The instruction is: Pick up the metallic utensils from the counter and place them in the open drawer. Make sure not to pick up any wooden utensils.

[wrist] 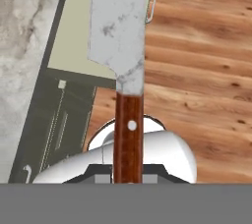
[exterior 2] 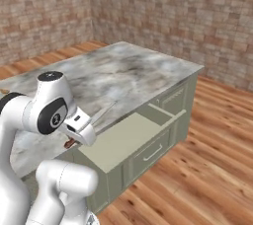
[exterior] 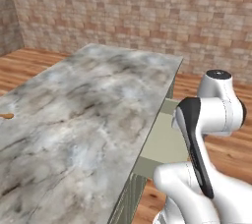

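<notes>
Over the open drawer [exterior 2: 126, 140], a stiff, light, slippery-bladed knife [wrist: 120, 31] is held clamped in the gripper [wrist: 128, 169] by its red-brown handle.

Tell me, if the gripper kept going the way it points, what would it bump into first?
Probably the open drawer. The gripper holds a red-brown-handled utensil whose silvery blade already reaches over the drawer's pale inside. Depth is hard to judge, so it might pass above toward the wooden floor.

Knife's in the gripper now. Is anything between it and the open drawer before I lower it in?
Nothing visible is in the way. The knife, held by its red-brown handle, points its pale blade over the open drawer. The drawer's visible floor looks bare, and the counter edge lies off to one side.
</notes>
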### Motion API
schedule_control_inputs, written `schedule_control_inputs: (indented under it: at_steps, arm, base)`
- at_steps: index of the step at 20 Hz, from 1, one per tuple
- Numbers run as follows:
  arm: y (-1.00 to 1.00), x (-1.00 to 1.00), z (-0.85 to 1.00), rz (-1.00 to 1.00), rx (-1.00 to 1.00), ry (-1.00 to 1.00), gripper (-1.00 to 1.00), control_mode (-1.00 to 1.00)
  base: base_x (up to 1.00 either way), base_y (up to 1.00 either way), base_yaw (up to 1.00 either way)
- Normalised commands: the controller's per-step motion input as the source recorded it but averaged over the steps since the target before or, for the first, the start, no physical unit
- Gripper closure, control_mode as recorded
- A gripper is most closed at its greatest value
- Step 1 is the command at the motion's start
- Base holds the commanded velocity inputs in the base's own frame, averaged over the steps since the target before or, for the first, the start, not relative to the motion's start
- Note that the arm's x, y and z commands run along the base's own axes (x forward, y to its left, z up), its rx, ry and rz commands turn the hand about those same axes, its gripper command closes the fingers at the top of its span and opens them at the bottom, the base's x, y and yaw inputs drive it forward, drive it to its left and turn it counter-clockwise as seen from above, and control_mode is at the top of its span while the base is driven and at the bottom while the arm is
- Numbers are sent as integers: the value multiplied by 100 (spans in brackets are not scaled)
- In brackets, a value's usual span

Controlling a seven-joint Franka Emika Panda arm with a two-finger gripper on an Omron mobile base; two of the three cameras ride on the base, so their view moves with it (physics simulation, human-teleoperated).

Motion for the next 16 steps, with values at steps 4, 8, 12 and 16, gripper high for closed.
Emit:
schedule_control_inputs:
  at_steps: [4,8,12,16]
  arm:
    - [-14,16,-12,0,0,0,100,-100]
    - [-4,58,-40,0,0,-5,100,-100]
    - [0,59,-48,0,0,-11,100,-100]
    - [-12,76,-43,0,0,-5,100,-100]
  base:
    - [0,0,0]
    - [0,0,0]
    - [0,0,0]
    - [0,0,0]
